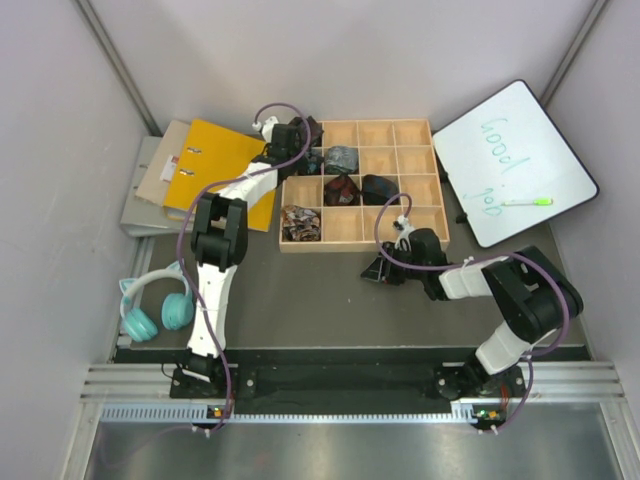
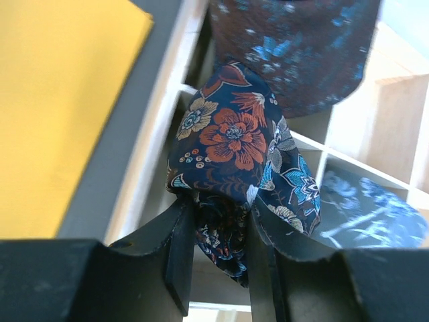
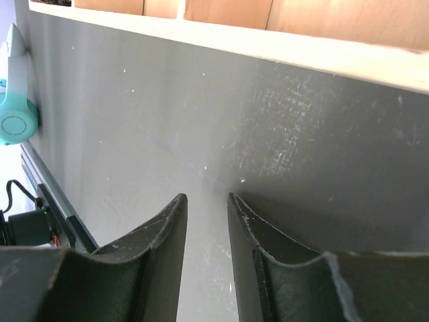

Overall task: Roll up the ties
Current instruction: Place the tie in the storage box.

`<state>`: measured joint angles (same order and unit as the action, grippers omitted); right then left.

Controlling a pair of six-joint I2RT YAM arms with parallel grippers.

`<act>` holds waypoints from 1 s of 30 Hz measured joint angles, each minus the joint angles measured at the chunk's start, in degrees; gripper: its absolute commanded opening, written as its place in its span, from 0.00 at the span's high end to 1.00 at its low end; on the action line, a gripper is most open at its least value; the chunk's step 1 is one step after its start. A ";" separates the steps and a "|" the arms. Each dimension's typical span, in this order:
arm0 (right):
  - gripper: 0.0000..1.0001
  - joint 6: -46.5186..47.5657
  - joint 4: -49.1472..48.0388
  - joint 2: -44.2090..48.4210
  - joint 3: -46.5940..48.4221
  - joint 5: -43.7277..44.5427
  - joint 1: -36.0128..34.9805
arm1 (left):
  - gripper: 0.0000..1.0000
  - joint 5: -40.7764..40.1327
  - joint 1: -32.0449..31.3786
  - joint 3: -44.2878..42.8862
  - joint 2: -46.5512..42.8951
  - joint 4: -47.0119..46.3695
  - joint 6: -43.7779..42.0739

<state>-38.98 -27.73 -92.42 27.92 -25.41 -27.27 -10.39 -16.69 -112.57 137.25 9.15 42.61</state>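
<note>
The left gripper [image 2: 221,228] squeezes the flower tie [image 2: 234,141] tight between its fingers, low in the wrist view. It holds the tie bunched up over the top left corner of the box [image 1: 410,160]. I think this is so the roll does not come loose and can go down into a slot. Other ties [image 1: 343,158] sit in slots near the middle of the box.

The right gripper [image 3: 204,200] has its fingers a little apart and holds nothing. It hangs low over the table [image 1: 300,300], just below the box in the top view, likely to be out of the way.

The table is dark grey and scratched, with pale walls around it. A yellow folder [image 1: 215,160] lies upper left, headphones [image 1: 177,312] lower left and a whiteboard [image 1: 510,160] upper right.
</note>
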 measured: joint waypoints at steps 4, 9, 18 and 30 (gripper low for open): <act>0.68 0.00 0.02 -0.02 0.04 -0.04 0.00 | 0.99 -2.01 0.09 0.26 0.00 1.38 -1.31; 0.68 0.00 0.24 -0.22 0.28 -0.15 0.00 | 0.95 -1.60 0.15 0.85 0.00 1.07 -2.29; 0.68 0.00 0.09 -0.50 0.44 -0.39 0.00 | 0.50 1.64 0.81 3.80 -1.29 -1.60 -3.26; 0.68 0.00 0.35 -1.07 1.07 -0.79 -0.02 | 0.25 4.11 0.63 15.13 -12.74 -1.55 -5.57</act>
<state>-38.98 -27.38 -93.49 28.99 -26.20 -27.29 -6.28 -16.05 -97.45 124.51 7.60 37.04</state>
